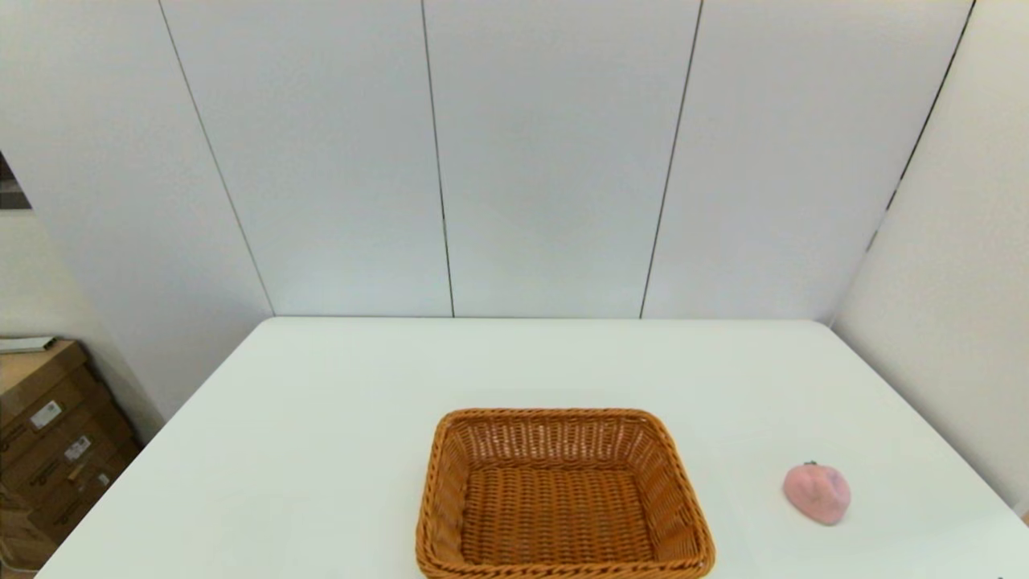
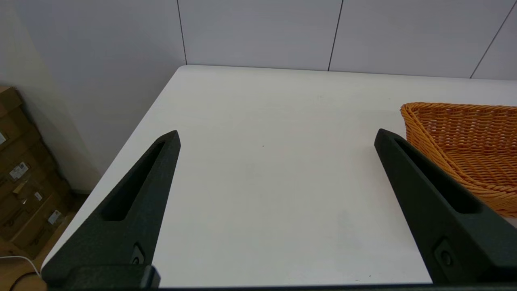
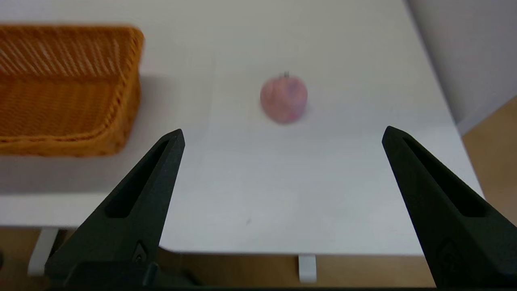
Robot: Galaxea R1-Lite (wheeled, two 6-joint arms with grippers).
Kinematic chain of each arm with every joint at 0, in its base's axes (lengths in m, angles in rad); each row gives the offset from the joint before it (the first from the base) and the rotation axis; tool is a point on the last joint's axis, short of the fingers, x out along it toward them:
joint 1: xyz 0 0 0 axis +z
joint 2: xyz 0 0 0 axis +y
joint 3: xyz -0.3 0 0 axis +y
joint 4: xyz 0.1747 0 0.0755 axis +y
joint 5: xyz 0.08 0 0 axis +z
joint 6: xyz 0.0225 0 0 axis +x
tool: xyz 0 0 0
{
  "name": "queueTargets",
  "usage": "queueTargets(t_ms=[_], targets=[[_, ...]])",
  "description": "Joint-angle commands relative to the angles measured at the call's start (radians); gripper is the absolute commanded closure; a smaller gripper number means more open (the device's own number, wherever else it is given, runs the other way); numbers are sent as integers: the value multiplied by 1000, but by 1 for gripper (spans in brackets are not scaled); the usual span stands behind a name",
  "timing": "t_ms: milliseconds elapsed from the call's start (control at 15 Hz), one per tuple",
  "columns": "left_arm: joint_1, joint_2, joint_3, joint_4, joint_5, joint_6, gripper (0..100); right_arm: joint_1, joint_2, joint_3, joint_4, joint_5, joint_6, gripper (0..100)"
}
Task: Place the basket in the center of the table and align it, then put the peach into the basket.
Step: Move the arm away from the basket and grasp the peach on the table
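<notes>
Two grippers hang at the near edge of the bench (image 1: 321, 418), neither visible from the head camera: the left gripper (image 2: 276, 137) over bare surface at the near left, the right gripper (image 3: 282, 135) just off the near right edge. Both have their fingers spread wide with nothing held. The basket (image 1: 563, 494) sits at the near middle, its near rim set back from the bench's front edge, long axis running left to right. The peach (image 1: 817, 492) lies well to its right, apart from it, stem pointing away from the robot. Beyond both, the bench runs bare to the wall panels (image 1: 555, 161).
</notes>
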Motion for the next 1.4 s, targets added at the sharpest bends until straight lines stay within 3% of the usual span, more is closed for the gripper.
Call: queueTargets(t_ms=[67, 200, 333, 533, 667, 1200, 1267, 1400], targets=[[0, 0, 0, 0, 1, -3, 0, 18, 1087, -298, -143, -105, -4, 0], [0, 0, 0, 0, 1, -4, 0, 36, 1265, -284, -326, -180, -6, 0], [0, 0, 0, 0, 1, -4, 0, 35, 1384, -285, -442, -178, -4, 0], [0, 0, 0, 0, 1, -4, 0, 32, 1464, -301, -522, -146, 3, 0], [0, 0, 0, 0, 1, -4, 0, 30, 1484, -307, -551, -137, 7, 0], [0, 0, 0, 0, 1, -4, 0, -33, 1466, -319, -540, -112, 5, 0], [0, 0, 0, 0, 1, -4, 0, -33, 1466, -318, -542, -112, 7, 100], [0, 0, 0, 0, 1, -6, 0, -31, 1447, -312, -539, -111, 7, 100]])
